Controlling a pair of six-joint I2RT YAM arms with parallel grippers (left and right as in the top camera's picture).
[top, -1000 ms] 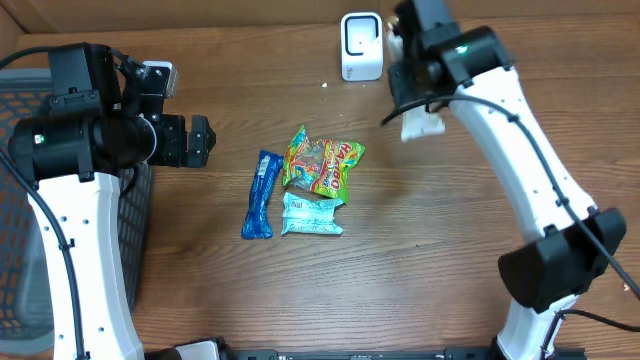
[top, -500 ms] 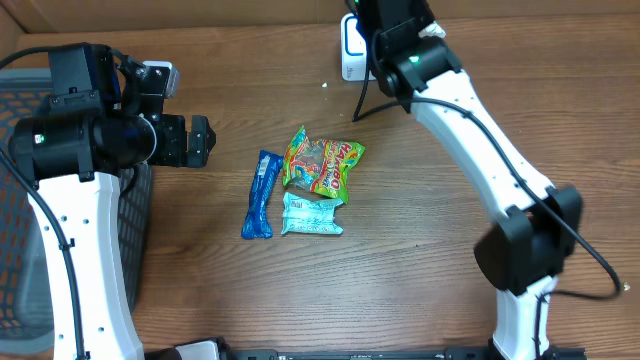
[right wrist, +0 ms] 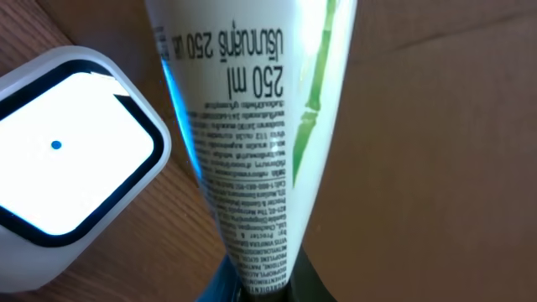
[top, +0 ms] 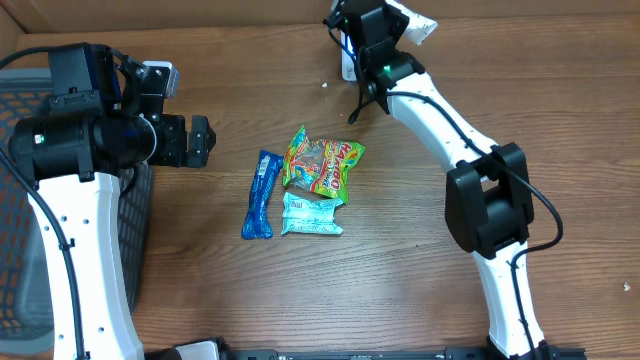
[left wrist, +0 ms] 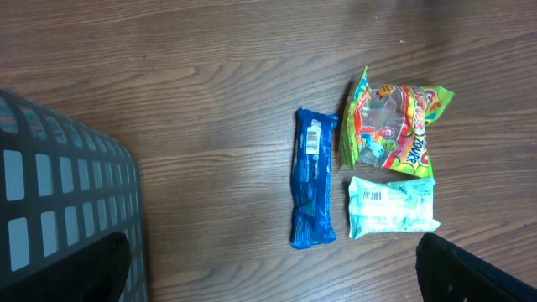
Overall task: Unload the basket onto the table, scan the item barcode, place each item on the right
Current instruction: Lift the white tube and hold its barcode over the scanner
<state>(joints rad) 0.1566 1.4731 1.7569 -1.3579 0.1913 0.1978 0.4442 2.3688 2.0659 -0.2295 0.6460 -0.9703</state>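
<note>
**Near zone.** Three packets lie together at the table centre: a teal packet [top: 312, 215] nearest, a blue bar [top: 260, 195] just to its left, and a green-and-red sweet bag [top: 322, 165] touching the teal packet's far edge. None is in hand.

**Left side.** A grey mesh basket [top: 15, 230] stands at the left edge. The left gripper [top: 203, 140] hovers left of the packets, jaws spread wide and empty.

**Far zone.** The white scanner [right wrist: 67, 155] stands at the far edge, in front of a cardboard wall [right wrist: 436, 126]. The right gripper [right wrist: 256, 285] is clamped on one end of a white tube [right wrist: 252, 126]. The tube is held in the air just right of the scanner, with its small print facing the wrist camera. No barcode is visible on that face.

**Fault conditions.**
- No read: likely if the barcode faces away from the scanner window or sits beside it rather than across it.
- Glare: the glossy tube skin may wash out the code.
- Slip or swing: the tube is soft and gripped at one end only.
- Collision: little room remains between scanner and wall; a sideways correction may topple the scanner.
</note>
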